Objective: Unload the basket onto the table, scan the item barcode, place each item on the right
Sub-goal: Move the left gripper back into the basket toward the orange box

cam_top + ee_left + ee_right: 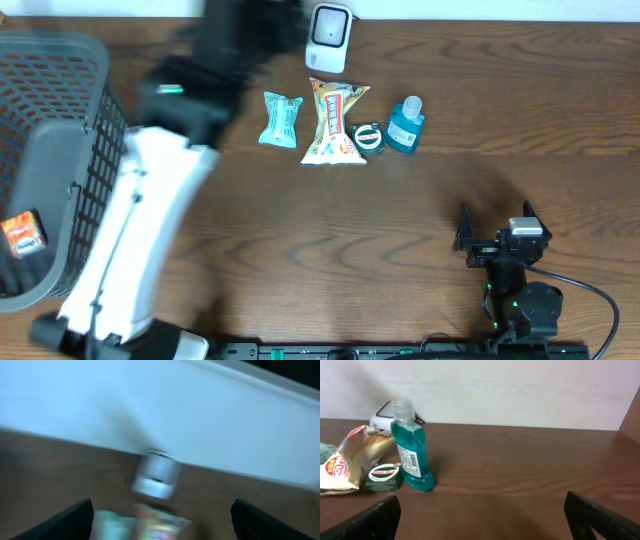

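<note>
A white barcode scanner (328,28) stands at the table's back edge. In front of it lie a teal packet (280,120), a snack bag (335,122), a small green tin (369,137) and a blue bottle (406,125). My left arm is motion-blurred, reaching from the front left towards the scanner. In the left wrist view the left gripper (162,506) is open and holds nothing, with the scanner (157,474) ahead and the teal packet (112,525) below. My right gripper (495,222) rests open at the front right, its fingers wide over bare wood in the right wrist view.
A dark mesh basket (95,150) stands at the left edge with an orange packet (22,235) inside. A white wall runs behind the table. Bare wood lies between the row of items and the right gripper.
</note>
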Robot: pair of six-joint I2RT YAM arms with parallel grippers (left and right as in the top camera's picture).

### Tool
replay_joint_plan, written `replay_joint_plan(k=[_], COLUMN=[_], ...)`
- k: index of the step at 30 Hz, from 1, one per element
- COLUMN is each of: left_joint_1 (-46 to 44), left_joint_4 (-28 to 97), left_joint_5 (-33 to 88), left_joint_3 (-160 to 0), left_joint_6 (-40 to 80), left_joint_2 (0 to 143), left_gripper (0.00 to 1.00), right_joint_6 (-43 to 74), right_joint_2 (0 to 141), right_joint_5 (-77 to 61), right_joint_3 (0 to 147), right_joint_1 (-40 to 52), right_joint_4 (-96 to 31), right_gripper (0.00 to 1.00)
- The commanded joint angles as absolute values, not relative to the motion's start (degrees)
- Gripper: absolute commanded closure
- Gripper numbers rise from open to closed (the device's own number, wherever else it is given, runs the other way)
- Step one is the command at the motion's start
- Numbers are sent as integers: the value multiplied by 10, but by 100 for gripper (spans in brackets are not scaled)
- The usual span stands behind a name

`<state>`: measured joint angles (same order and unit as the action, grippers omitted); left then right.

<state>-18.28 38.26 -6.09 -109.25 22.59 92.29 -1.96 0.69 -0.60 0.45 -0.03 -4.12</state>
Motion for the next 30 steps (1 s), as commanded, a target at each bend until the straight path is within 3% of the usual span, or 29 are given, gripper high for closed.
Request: replay_joint_plan(k=[1, 7, 12, 22, 30], left_joint_1=[-79, 149, 264, 346, 360], left_joint_4=[424, 514, 555, 573, 464], left_joint_5=[-99, -100, -100, -218, -241], left_joint_3=[-1099, -1097, -1074, -986, -843], left_joint_6=[245, 240, 162, 144, 59], left_joint_2=[887, 868, 900, 970, 986], left_gripper=[12, 13, 12, 12, 9], right_joint_6=[-22, -22, -22, -22, -22], right_joint_2=[4, 4, 4, 4, 4], right_joint_5=[-6, -6, -6, -6, -6], right_joint_3=[3, 3, 3, 3, 3], right_joint_1=[5, 5, 5, 5, 5], right_joint_4=[-43, -43, -43, -43, -43], right_gripper=[1, 1, 1, 1, 1])
